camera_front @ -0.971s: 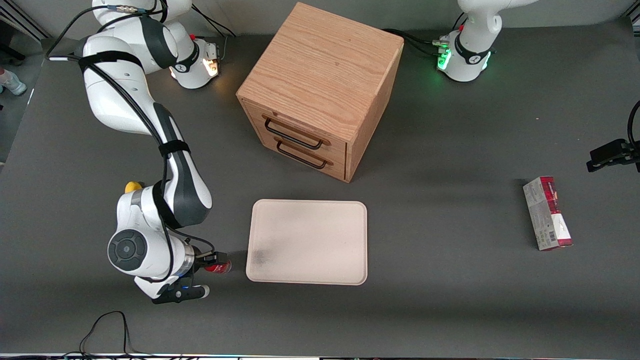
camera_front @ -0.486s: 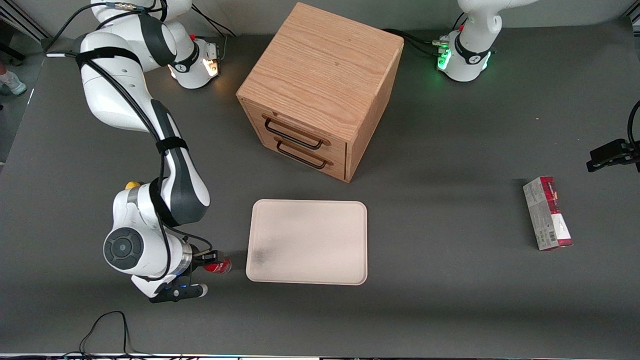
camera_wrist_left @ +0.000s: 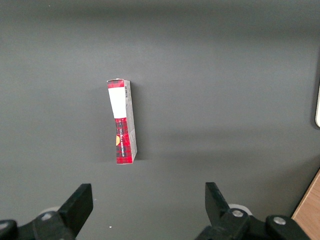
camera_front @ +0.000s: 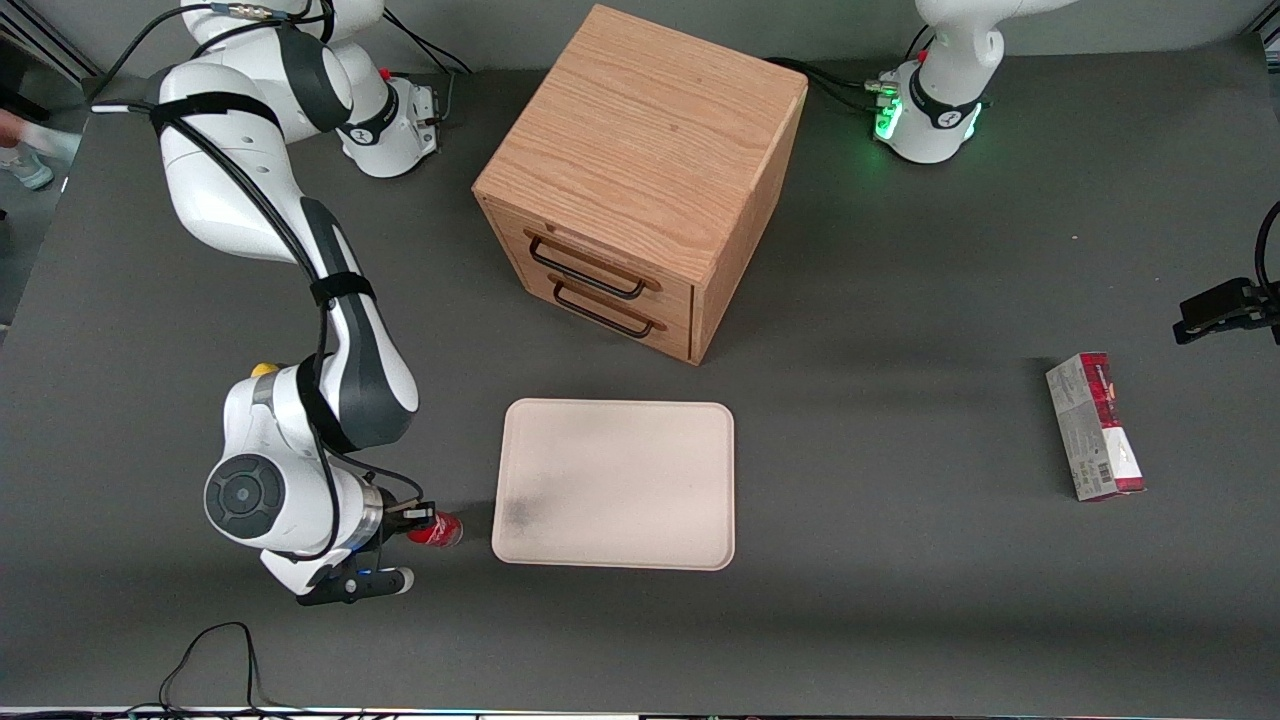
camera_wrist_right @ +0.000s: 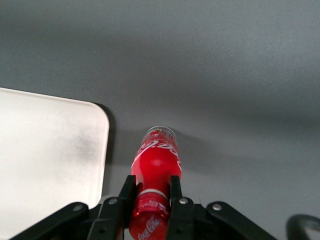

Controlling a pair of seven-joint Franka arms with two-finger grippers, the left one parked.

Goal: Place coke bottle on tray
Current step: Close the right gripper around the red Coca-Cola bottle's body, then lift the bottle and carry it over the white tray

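front view shows the right arm bent over the working arm's end of the table (camera_front: 900, 620), its gripper (camera_front: 425, 517) well above the surface just beside the tray (camera_front: 615, 484), near that tray's corner nearest the camera. the gripper's two black fingers (camera_wrist_right: 126, 196) are nearly closed, pressed against either side of the coke bottle (camera_wrist_right: 154, 172), which they hold by its red-labelled body. right wrist view shows the bottle running out lengthwise from between the fingers, its end pointing away over bare grey table. whether the bottle touches the table or hangs a little above it cannot be told.

the bottle (camera_front: 436, 530) sits off the tray, apart from its rounded corner by a narrow strip of table. the tray (camera_wrist_right: 45, 150) is cream-white with a low rim and a grey smudge near the corner closest to the bottle.

a wooden drawer cabinet (camera_front: 640, 180) with two black handles stands farther from the camera than the tray. a small yellow lump (camera_front: 263, 370) peeks out beside the right arm's wrist. toward the parked arm's end of the table lies a red-and-grey carton box (camera_front: 1094, 426), also seen in the left wrist view (camera_wrist_left: 122, 121).
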